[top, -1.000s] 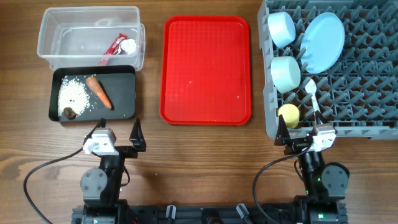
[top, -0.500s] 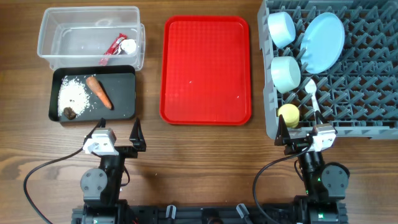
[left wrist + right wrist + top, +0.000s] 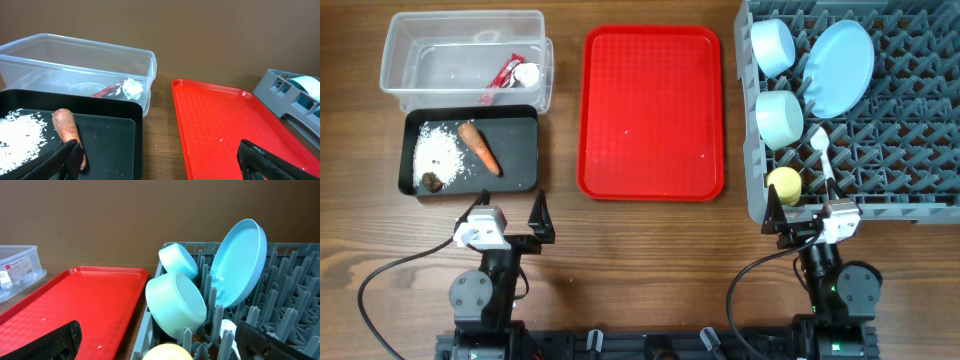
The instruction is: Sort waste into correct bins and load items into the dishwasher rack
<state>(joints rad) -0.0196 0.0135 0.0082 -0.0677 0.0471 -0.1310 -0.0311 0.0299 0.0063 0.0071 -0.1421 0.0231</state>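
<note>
Nothing is seen to have moved over the last second: both arms are parked at the near edge of the desk [image 3: 650, 250], from which the sorting and loading are judged complete. The left claw [image 3: 510, 212] is spread wide and empty, and so is the right claw [image 3: 800, 212]. The wrapper [image 3: 503, 74] and scrap [image 3: 527, 73] are held in the tub [image 3: 400, 50]. The carrot [image 3: 480, 147], rice [image 3: 440, 150] and lump [image 3: 431, 181] are held in the black tray [image 3: 520, 165], just ahead of the left claw. The plate [image 3: 842, 66], bowls [image 3: 780, 117], cup [image 3: 783, 183] and spoon [image 3: 823, 160] are lodged in the rack [image 3: 900, 150], the cup nearest the right claw. Pale specks [image 3: 703, 155], possibly crumbs, are left on the red tray [image 3: 650, 60].
</note>
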